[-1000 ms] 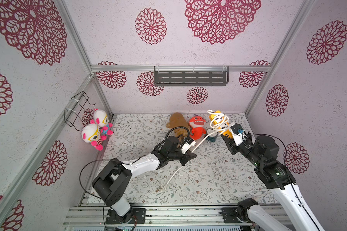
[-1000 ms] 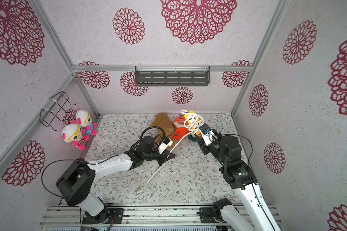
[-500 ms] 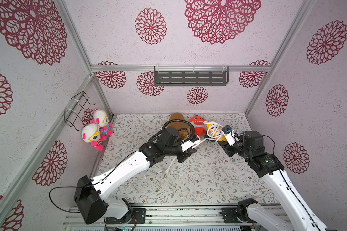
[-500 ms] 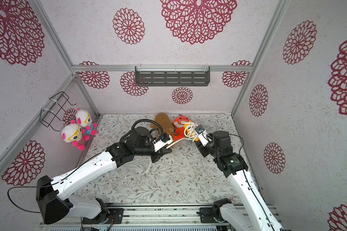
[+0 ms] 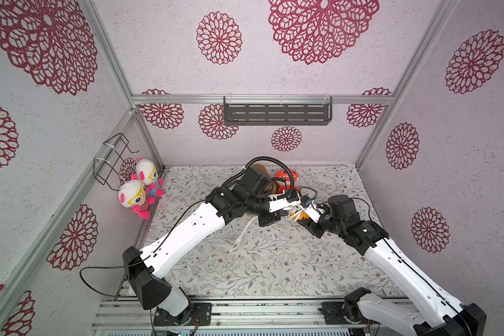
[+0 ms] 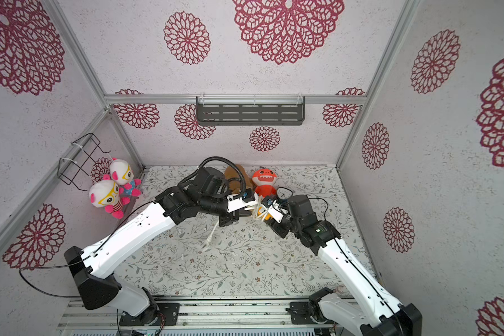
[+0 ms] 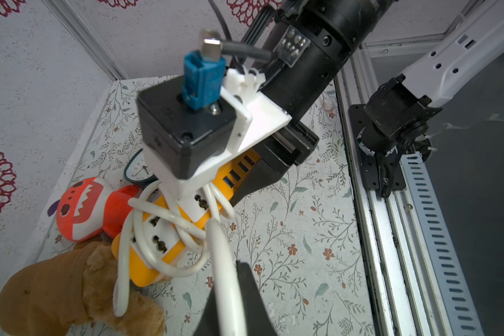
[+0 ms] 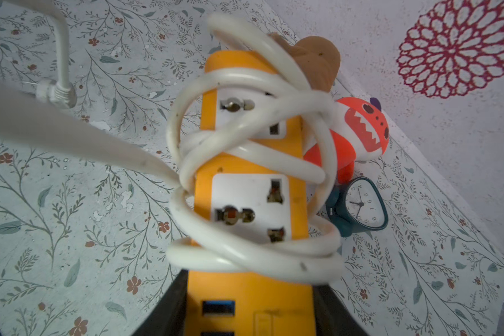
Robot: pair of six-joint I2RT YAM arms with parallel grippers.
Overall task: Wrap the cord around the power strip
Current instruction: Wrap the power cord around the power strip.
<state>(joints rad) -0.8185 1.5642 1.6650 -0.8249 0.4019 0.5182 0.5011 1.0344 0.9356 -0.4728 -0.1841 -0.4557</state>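
Far left, on the side wall: a black wire basket [image 5: 111, 158], thin-rodded and angular. Just beside it, two round-headed plush dolls [image 5: 134, 197], soft white and pink, with yellow glasses. Below, a pale mat [image 5: 274, 261] printed with grey-green sprigs and small red flowers, scuffed in spots. All round, rough-textured pale walls [image 5: 303, 139] stamped with crimson rosettes, framed by aluminium rails [image 5: 262, 99]. On the back wall, a dark grey slotted shelf [image 5: 277, 113].

Centre: left gripper [image 7: 229, 285], black fingers [image 7: 248, 291] pinching the cord [image 8: 245, 256]. Cord smooth, glossy white, slightly grimy, looped loosely several times around the power strip [image 8: 250, 200]. Ribbed plug [image 5: 237, 240] trailing down to the mat; touching or not, unclear. Strip a glossy orange-yellow block with two white socket faces and blue-tongued USB ports at one end. Position near the back of the mat, just in front of a furry brown plush [image 7: 56, 279] and an orange plush [image 8: 364, 128] with a zigzag white mouth.

Right: right gripper [image 8: 245, 314], clamped across the strip's USB end. Next to the orange plush, a small teal clock [image 8: 360, 203], rounded-triangular, with black numerals round its white dial.
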